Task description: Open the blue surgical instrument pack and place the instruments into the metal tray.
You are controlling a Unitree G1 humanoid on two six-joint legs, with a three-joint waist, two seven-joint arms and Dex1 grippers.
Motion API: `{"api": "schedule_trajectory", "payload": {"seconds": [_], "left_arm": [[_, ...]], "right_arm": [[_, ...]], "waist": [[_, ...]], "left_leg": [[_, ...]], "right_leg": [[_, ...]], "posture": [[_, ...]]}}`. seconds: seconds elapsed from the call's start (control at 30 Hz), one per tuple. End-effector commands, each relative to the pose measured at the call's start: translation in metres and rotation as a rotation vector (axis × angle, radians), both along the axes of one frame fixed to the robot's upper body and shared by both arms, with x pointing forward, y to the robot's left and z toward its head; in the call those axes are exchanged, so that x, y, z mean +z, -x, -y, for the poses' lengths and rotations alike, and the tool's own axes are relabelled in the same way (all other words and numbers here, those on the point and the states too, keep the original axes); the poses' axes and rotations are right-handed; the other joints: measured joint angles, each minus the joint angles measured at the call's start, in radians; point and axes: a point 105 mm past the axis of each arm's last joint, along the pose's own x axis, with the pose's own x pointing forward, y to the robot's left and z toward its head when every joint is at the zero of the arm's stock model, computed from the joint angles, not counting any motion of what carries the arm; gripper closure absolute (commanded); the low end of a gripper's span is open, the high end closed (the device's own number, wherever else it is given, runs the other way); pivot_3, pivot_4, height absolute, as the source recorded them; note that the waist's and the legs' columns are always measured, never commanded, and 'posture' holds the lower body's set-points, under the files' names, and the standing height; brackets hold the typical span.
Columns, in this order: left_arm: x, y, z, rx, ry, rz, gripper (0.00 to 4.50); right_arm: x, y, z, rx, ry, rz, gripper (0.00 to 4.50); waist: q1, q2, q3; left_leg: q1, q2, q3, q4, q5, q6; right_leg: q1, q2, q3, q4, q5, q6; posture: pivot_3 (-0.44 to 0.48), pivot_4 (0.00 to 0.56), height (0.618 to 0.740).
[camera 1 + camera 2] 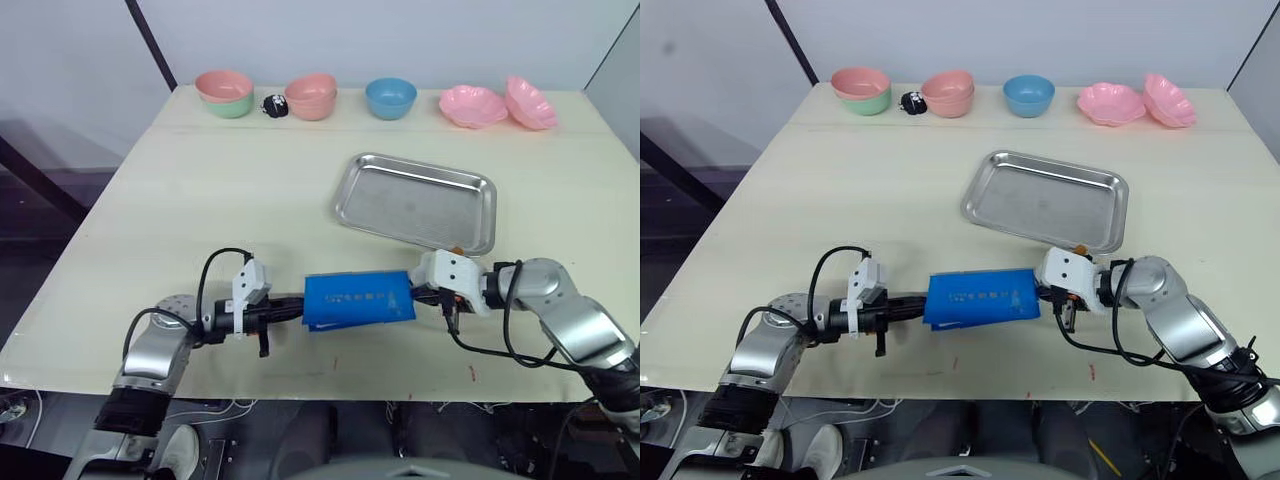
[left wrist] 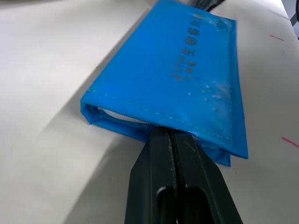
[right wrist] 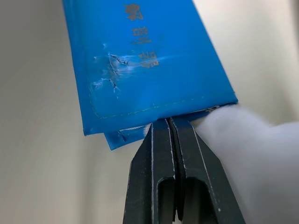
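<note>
Metal tray (image 1: 417,201): inside bare, open from above. Tabletop (image 1: 220,190) on the tray's left side: bare. Obstacles: row of bowls (image 1: 311,96) beyond the tray's far rim; blue surgical instrument pack (image 1: 358,298) just beside its near rim.

Both arms reach inward low over the near part of the counter, with their forearms nearly level and pointing toward each other. The left end effector (image 1: 296,308) comes from the left, and its two black fingers (image 2: 174,154) are pressed together on the left end of the blue pack (image 1: 358,298). The right end effector (image 1: 418,292) comes from the right, and its fingers (image 3: 172,144) are also pressed together, on the right end of the pack.
</note>
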Motion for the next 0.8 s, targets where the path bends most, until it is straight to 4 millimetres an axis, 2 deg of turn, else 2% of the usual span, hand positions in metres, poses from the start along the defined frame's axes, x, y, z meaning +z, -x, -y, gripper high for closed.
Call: {"api": "schedule_trajectory", "payload": {"seconds": [0.03,0.1,0.37,0.6,0.8], "left_arm": [[-0.012,0.014,0.034,-0.159,0.011,-0.034,4.46],[-0.013,0.014,0.046,-0.2,0.021,-0.034,4.46],[-0.01,0.01,0.057,-0.266,0.022,-0.014,4.46],[-0.012,0.014,0.044,-0.257,0.0,-0.026,4.46],[-0.004,0.002,0.023,-0.142,0.006,0.004,4.46]], "right_arm": [[0.015,0.014,-0.005,0.002,-0.062,0.025,4.5],[0.016,0.017,0.006,-0.057,-0.059,0.03,4.5],[0.015,0.024,0.021,-0.142,-0.057,0.029,4.5],[0.016,0.018,0.022,-0.178,-0.101,0.078,4.5],[0.016,0.022,0.038,-0.222,-0.124,0.077,4.5]], "waist": [[0.001,0.0,0.0],[0.005,0.0,0.0],[-0.001,0.001,0.0],[-0.005,0.001,0.0],[-0.013,0.001,0.0]], "left_leg": [[0.0,0.0,0.0,0.0,0.0,0.0],[0.0,0.0,0.0,0.0,0.0,0.0],[0.001,-0.002,-0.001,0.001,0.0,0.0],[0.001,-0.002,-0.001,0.001,0.0,0.0],[0.001,0.0,-0.001,0.0,0.0,0.0]], "right_leg": [[0.0,0.0,0.0,0.0,0.0,0.0],[0.001,0.0,0.0,0.0,0.0,0.0],[0.001,0.0,0.0,0.001,0.0,0.001],[0.001,0.001,0.001,0.001,0.0,0.001],[0.001,0.001,0.001,0.0,0.0,0.001]], "posture": [[0.0,0.15,0.74],[0.0,0.15,0.74],[0.0,0.15,0.74],[0.0,0.15,0.74],[0.0,0.15,0.74]]}}
